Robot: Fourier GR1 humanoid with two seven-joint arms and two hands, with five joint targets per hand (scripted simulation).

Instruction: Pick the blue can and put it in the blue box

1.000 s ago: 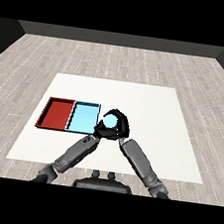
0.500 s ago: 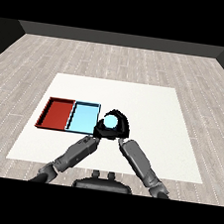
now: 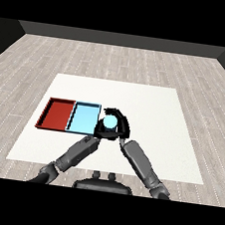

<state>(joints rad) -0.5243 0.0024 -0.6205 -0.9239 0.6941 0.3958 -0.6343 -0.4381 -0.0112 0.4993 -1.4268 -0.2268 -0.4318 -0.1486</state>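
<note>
Two trays lie side by side on the white tabletop [image 3: 160, 110]: a red tray [image 3: 58, 113] to the left and the light blue tray [image 3: 85, 118] touching its right wall. Just beside the blue tray's right edge, the blue can [image 3: 110, 121] sits inside the right robot hand [image 3: 118, 127], whose fingers curl round it. The left robot hand [image 3: 100, 130] is close against the can's left side; whether its fingers are open or closed cannot be told. Whether the can rests on the tabletop or is lifted is unclear. To do the carry well, judged from this layout, the can must clear the tray's near wall, travel a short way left, and be released upright over the blue floor, well away from the red one.
</note>
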